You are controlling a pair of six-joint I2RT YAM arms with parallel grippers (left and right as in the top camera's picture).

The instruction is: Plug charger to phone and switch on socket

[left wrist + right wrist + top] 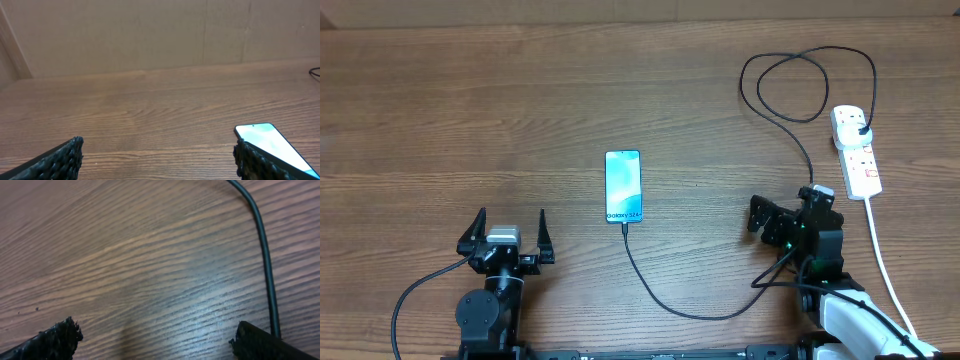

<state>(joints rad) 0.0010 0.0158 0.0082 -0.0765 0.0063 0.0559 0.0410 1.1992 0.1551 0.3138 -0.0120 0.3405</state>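
Note:
The phone lies flat mid-table with its blue screen lit; its corner also shows in the left wrist view. The charger cable meets the phone's near short edge, curves right past my right gripper, loops at the back, and ends in a white charger plug seated in the far outlet of the white socket strip. My left gripper stands open, near-left of the phone, with nothing in it. My right gripper is open over bare wood, with the cable just beside its right finger.
The strip's thick white cord runs toward the near edge past the right arm. The cable's loops lie at the back right. A plain wall rises behind the table's far edge.

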